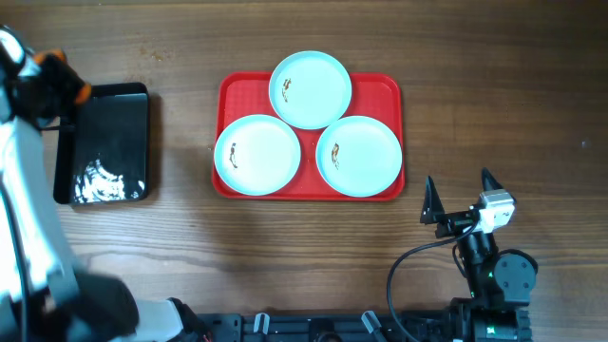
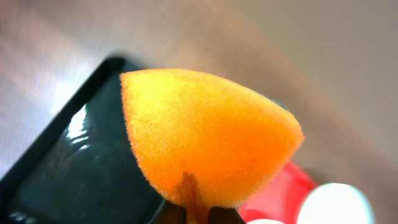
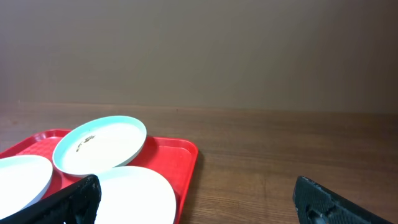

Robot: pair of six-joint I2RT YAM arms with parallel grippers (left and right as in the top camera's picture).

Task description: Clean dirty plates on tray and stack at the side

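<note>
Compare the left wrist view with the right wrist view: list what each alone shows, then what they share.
Left wrist only: a soft orange foam sponge pinched in the shut left hand, a glossy black rectangular plastic bin behind it. Right wrist only: the open right hand and a brown smear on one plate. Both: the flat red plastic tray, round pale-blue shallow plates (blurred in the left view) and the brown wooden table.

My overhead feed shows a large flat red plastic tray point(image 1: 237, 92), rounded at the corners with a raised rim. On it, a round pale-blue shallow far plate point(image 1: 311, 89) overlaps the rims of the matching left plate point(image 1: 257, 154) and right plate point(image 1: 358, 155), side by side along the near edge. Each carries a small brown smear.
</note>
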